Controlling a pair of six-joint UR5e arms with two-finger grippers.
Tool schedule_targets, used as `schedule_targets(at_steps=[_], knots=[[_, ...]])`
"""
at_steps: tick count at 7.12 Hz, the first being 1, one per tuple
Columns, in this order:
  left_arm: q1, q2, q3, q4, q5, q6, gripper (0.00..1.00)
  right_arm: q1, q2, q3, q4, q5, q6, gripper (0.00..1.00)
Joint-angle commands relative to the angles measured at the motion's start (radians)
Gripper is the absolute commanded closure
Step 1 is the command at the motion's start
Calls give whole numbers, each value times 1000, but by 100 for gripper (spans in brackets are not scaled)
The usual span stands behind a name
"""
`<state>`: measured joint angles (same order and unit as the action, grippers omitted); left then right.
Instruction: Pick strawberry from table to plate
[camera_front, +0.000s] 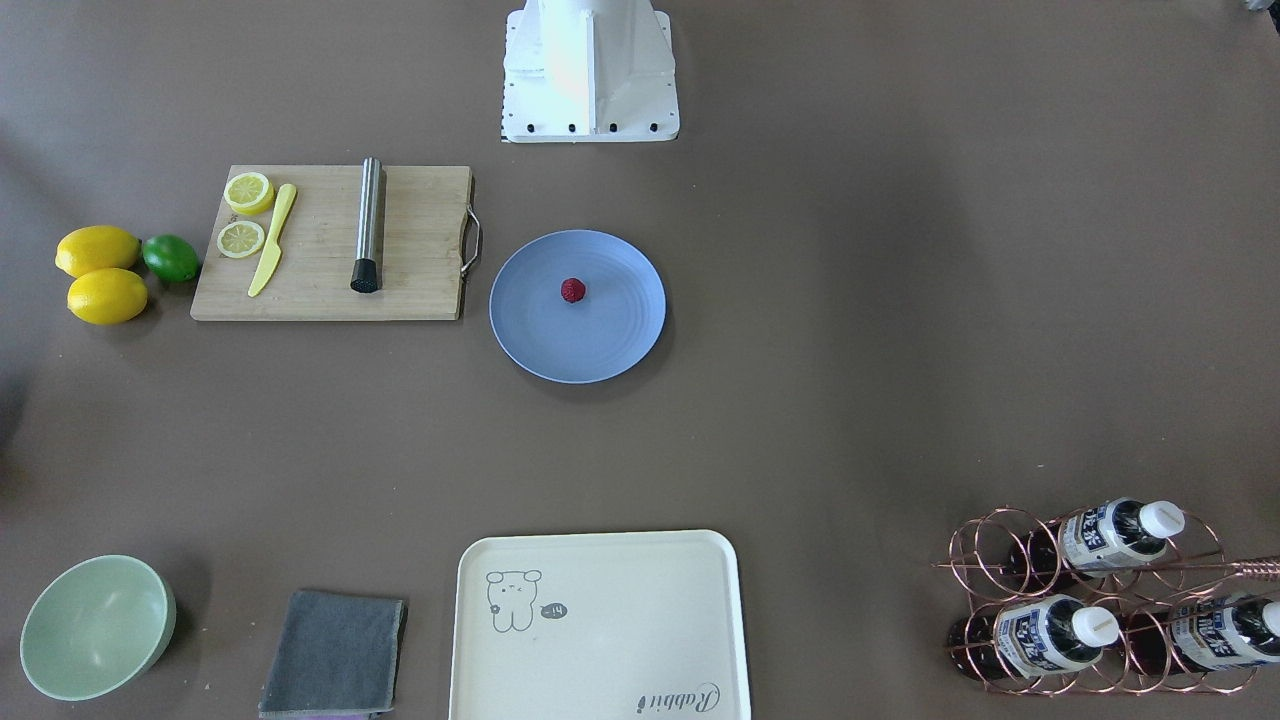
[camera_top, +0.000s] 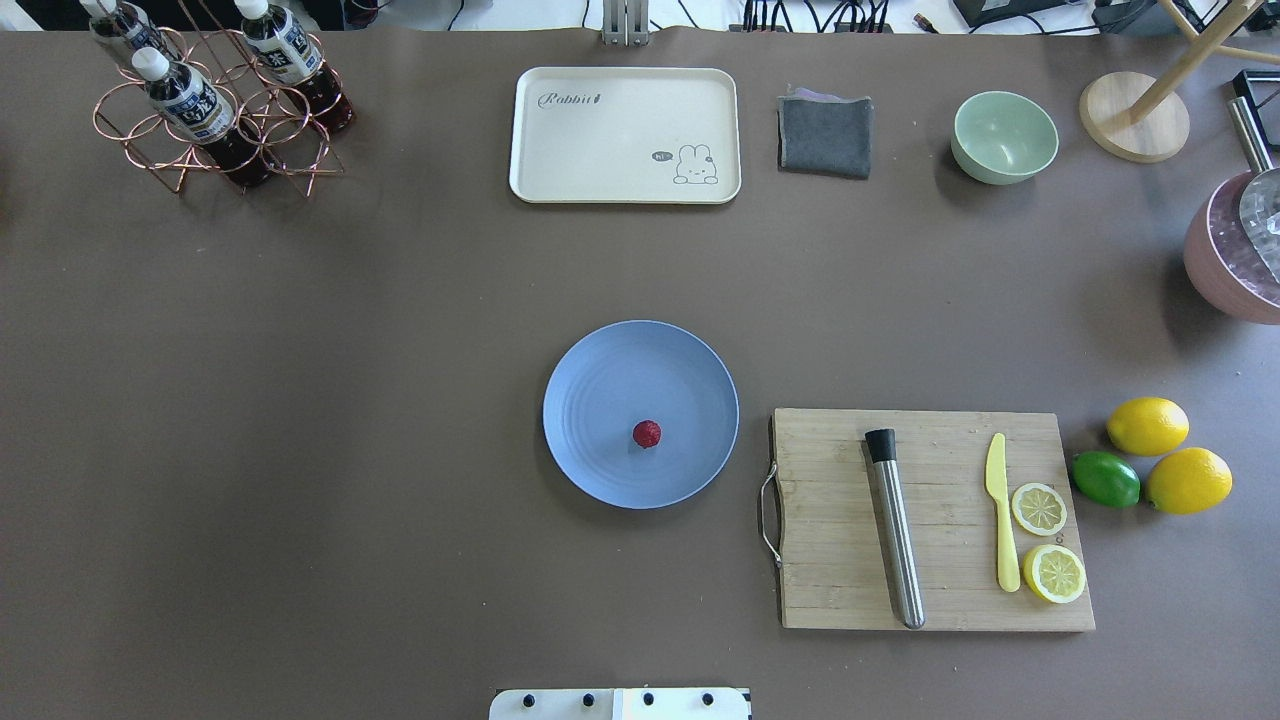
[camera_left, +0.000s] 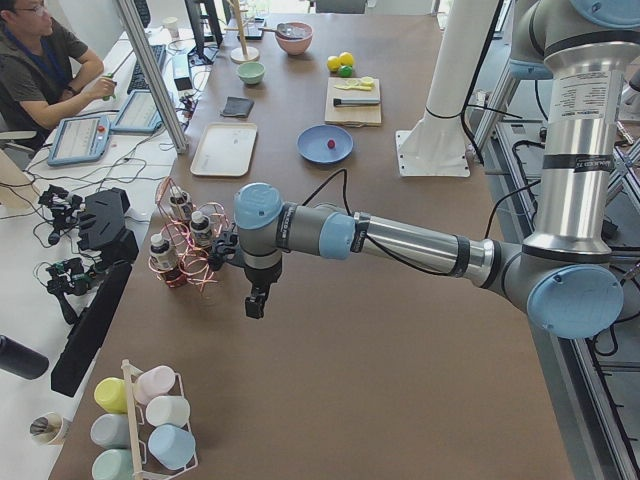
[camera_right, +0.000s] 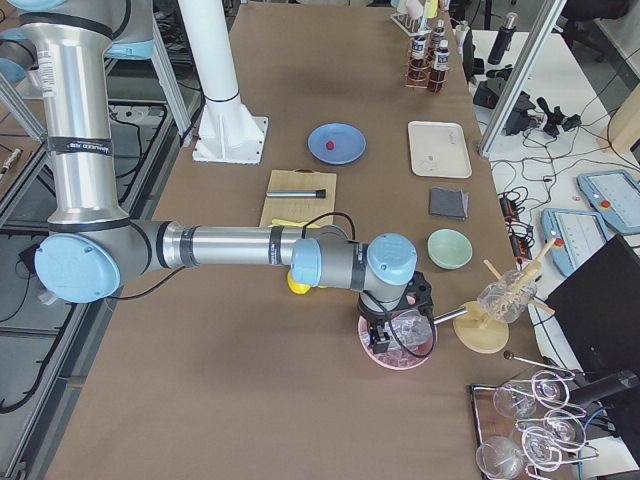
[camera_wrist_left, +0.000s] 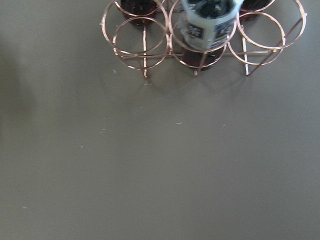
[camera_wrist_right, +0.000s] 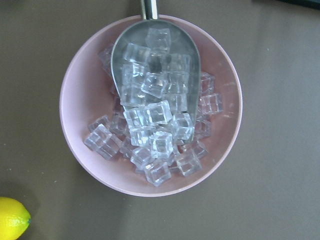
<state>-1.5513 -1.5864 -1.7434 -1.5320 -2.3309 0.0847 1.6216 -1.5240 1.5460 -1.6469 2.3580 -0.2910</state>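
spanning every view, the brown-grey table (camera_top: 400, 300) carries everything. the left arm (camera_left: 400, 240) lies stretched low over the table's end on the robot's left, near the copper bottle rack (camera_left: 185, 248). the right arm (camera_right: 230, 245) extends over the opposite end, its wrist above the pink bowl (camera_wrist_right: 75, 110) of ice cubes, where a metal scoop (camera_wrist_right: 117, 55) rests.

the wooden cutting board (camera_top: 830, 560) lies just beside the plate without touching it, and bears a steel muddler (camera_top: 895, 540), a yellow knife (camera_top: 1000, 510) and two lemon halves. the cream tray (camera_top: 600, 140) sits at the far edge, well apart. the blue-grey plate (camera_top: 600, 380) rests near the table's middle, in front of the robot's base.

the left gripper (camera_left: 257, 302) hangs pointing down over bare table beside the rack, and the right gripper (camera_right: 383, 335) hangs over the ice bowl. both show only in the side views, so i cannot tell how far their jaws are parted, but neither holds anything.

the strawberry (camera_top: 647, 434) lies on the plate, slightly off centre toward the robot's base, well apart from both grippers.
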Motion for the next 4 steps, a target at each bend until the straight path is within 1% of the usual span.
schedule_targets(at_steps=[1, 2, 3, 4], knots=[[-76, 34, 44, 7, -27, 24, 3, 15, 5, -29, -26, -52, -36, 0], [-81, 51, 45, 9, -27, 20, 3, 15, 24, -27, -49, -66, -36, 0], [-82, 63, 47, -2, -27, 9, 3, 15, 34, -18, -86, -56, -24, 0], [-93, 78, 41, -7, -31, 12, 3, 17, 74, -17, -147, -57, -23, 0]])
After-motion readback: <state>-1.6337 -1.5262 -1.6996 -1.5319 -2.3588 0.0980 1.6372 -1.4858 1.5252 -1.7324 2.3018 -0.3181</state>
